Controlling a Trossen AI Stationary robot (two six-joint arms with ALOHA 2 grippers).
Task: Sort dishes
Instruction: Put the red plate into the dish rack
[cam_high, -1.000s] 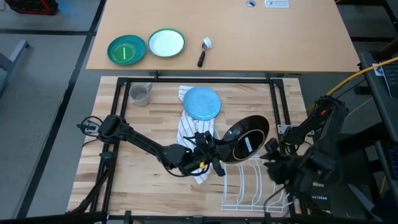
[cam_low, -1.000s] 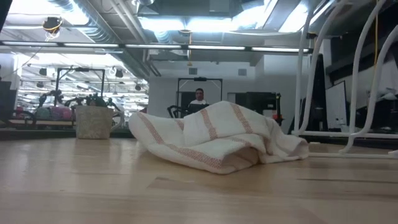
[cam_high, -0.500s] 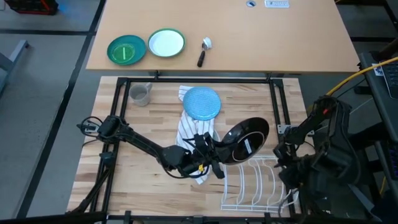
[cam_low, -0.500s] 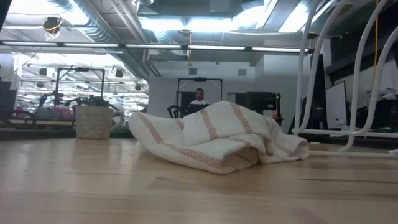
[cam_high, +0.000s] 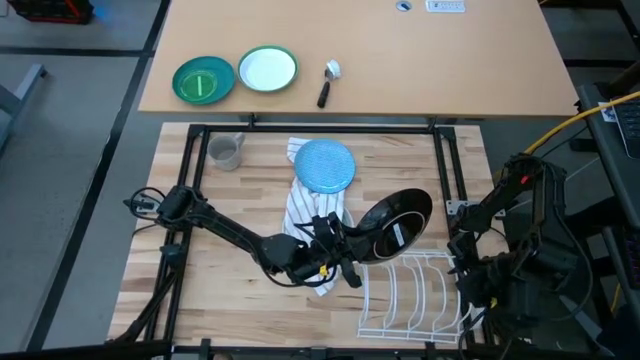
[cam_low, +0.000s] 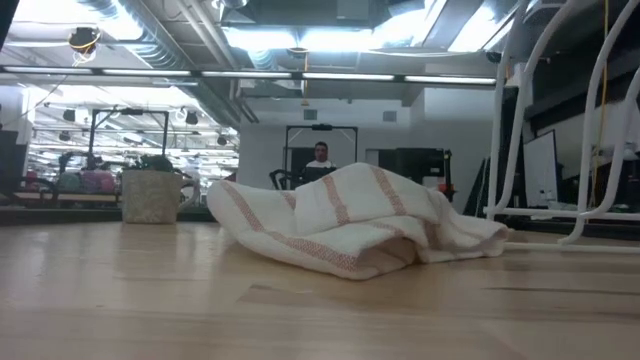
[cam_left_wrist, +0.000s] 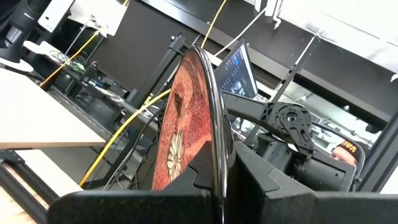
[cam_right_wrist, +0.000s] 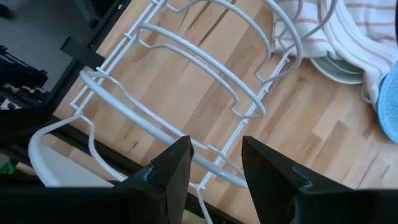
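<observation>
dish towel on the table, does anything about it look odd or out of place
Yes. The striped dish towel lies crumpled on the wooden table, with the light blue plate resting on it and a pale plate partly buried under a fold.

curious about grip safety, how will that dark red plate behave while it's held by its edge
The dark red plate looks rigid and probably fragile. Its glossy black underside suggests a slippery surface. The left end effector pinches only the rim with the plate on edge, so it may pivot or slip if jolted.
</observation>
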